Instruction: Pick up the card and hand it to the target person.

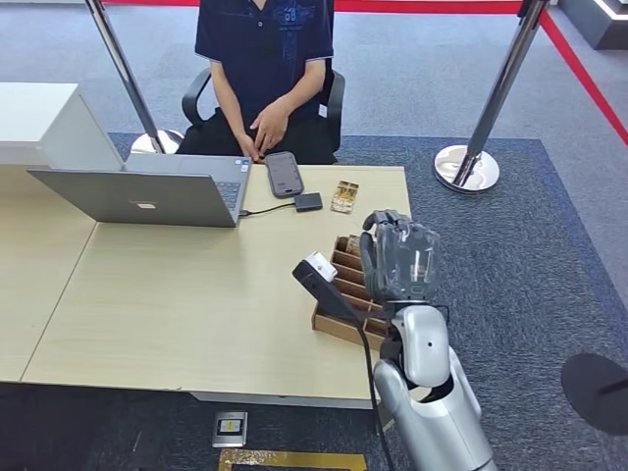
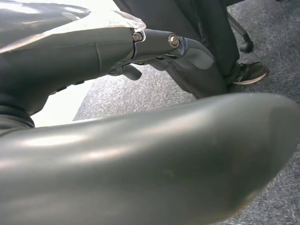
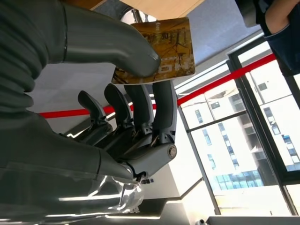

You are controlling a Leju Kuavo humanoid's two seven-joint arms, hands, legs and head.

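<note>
— Grey carpet (image 1: 518,255) runs under a pale wooden table (image 1: 185,304), right? What sits on it?

— An open laptop (image 1: 148,191) at the far left side, a dark phone (image 1: 285,174) near the far edge, a small black box (image 1: 308,201) on a cable beside it, and a gold-patterned card (image 1: 344,196) lying flat just past that. A wooden slotted rack (image 1: 348,294) stands at the near right corner.

— And the person?

— A person in a dark blue shirt (image 1: 263,49) sits in a chair across the table, hands together at the edge.

— Where is the card being picked up?

— In the right hand (image 1: 398,257), raised above the rack. From the right wrist, the held card (image 3: 166,51) is pinched between the thick thumb and the dark fingers (image 3: 164,110), clear of the table.

— The left hand?

— The left hand (image 2: 155,44) hangs low over the carpet, near the person's trouser leg and shoe (image 2: 251,72). I cannot tell whether its fingers are open or closed.
</note>
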